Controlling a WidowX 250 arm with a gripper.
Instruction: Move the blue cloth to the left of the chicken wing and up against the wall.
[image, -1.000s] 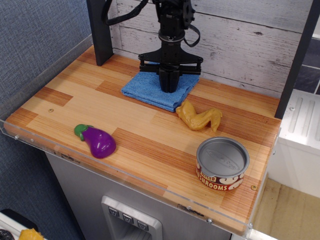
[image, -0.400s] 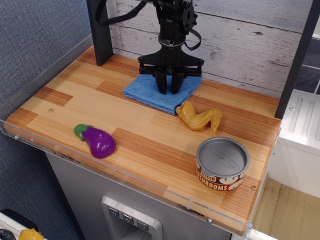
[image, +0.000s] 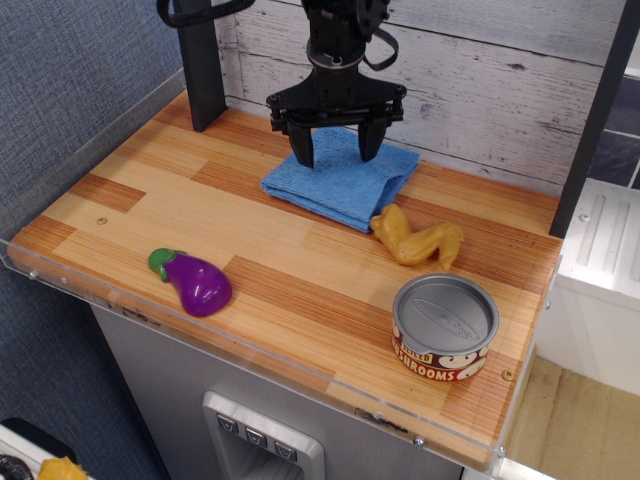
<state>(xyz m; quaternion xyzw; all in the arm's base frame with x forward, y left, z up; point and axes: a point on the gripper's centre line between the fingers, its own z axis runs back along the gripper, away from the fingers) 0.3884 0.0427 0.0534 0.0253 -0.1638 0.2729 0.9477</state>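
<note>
The blue cloth (image: 341, 182) lies flat on the wooden table, close to the whitewashed plank wall (image: 480, 80) at the back. The mustard chicken wing (image: 417, 239) lies just right of and in front of the cloth, touching or nearly touching its front right corner. My gripper (image: 337, 150) hangs over the cloth's back part with its fingers (image: 303, 150) spread wide. It is open and holds nothing.
A purple toy eggplant (image: 195, 281) lies at the front left. A mushroom can (image: 445, 327) stands at the front right. A dark post (image: 200, 65) stands at the back left, another (image: 590, 120) at the right edge. A clear plastic lip runs along the table's front.
My gripper was shut on the cloth; it has opened and risen. The cloth and the chicken wing now sit a little further right.
</note>
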